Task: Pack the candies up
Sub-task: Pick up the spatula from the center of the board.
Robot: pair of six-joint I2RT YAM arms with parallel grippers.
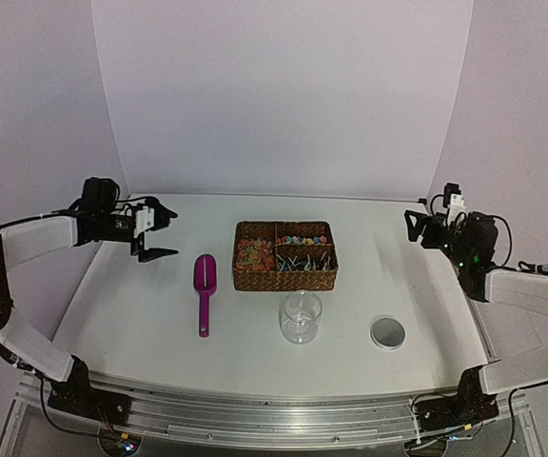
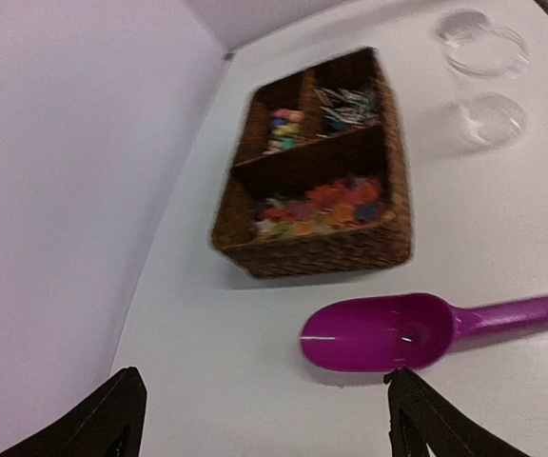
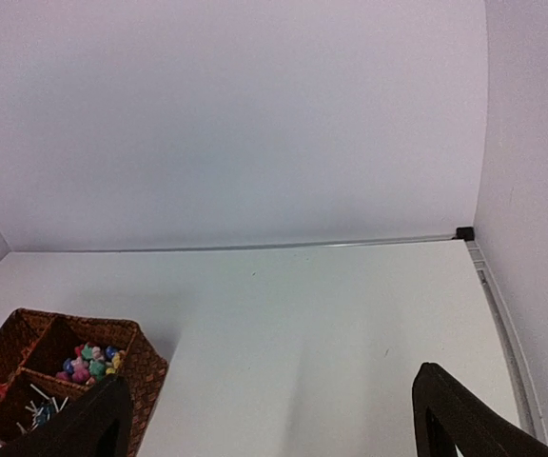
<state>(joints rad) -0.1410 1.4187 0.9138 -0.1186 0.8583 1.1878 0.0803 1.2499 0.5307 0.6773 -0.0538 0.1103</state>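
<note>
Right, the candies (image 1: pixel 253 252) sit in the left compartment of the wicker basket (image 1: pixel 283 282), mid-frame on the surface (image 1: pixel 141 314). Just left of the basket lies the magenta scoop (image 1: pixel 205 283): long axis up and down the frame, bowl uppermost, handle toward the bottom edge. Further left hangs my left tool (image 1: pixel 163 233), spread wide, holding nothing, and clearly the nearer one. My right tool (image 1: pixel 415 228), wide and empty too, is well apart at right.
</note>
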